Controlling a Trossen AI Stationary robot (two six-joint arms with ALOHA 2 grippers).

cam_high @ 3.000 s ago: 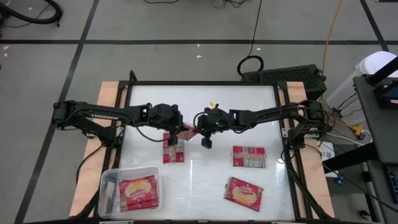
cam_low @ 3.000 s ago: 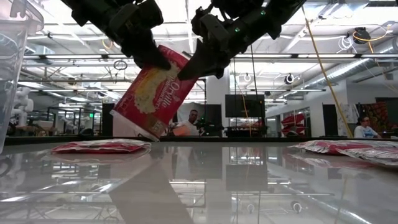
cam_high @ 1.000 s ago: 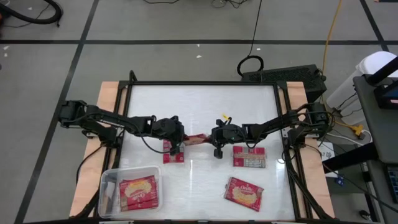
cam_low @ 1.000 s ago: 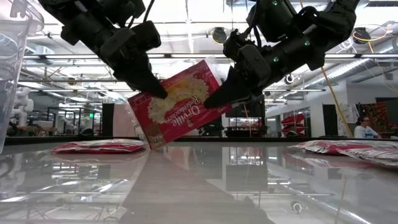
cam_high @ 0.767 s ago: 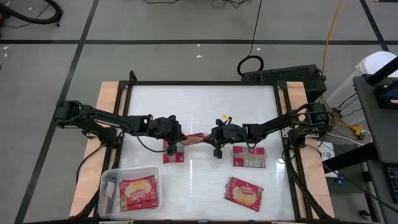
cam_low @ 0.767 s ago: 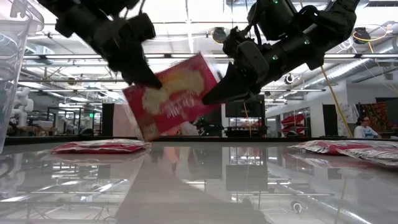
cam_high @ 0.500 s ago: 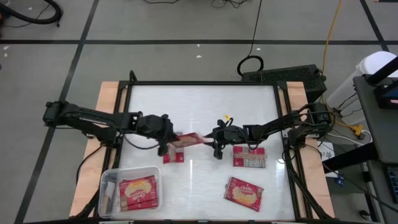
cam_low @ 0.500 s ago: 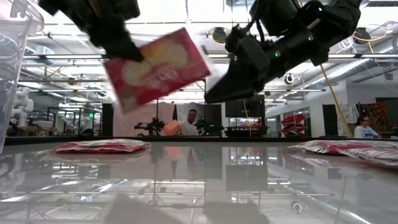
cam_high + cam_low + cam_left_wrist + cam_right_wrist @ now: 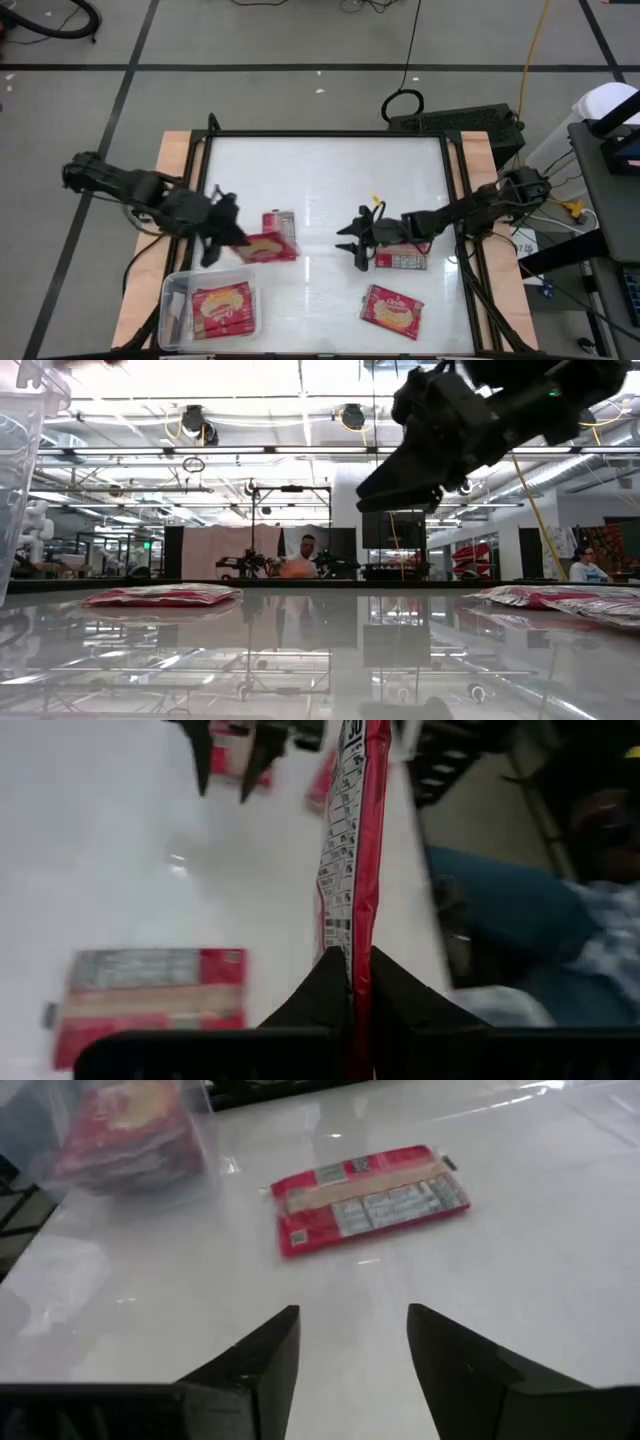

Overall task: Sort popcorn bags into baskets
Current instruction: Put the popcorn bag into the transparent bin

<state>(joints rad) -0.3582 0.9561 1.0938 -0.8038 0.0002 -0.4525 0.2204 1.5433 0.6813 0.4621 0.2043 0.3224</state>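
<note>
My left fingers clamp a popcorn bag at left-centre above the basket, while my right fingers hang apart mid-frame.

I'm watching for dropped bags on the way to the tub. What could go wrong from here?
1. The left gripper pinches its popcorn bag only at one edge, so the bag could swing or slip out before it is over the clear tub.
2. The tub already holds a bag, so the new one may land askew on it or on the rim.
</note>
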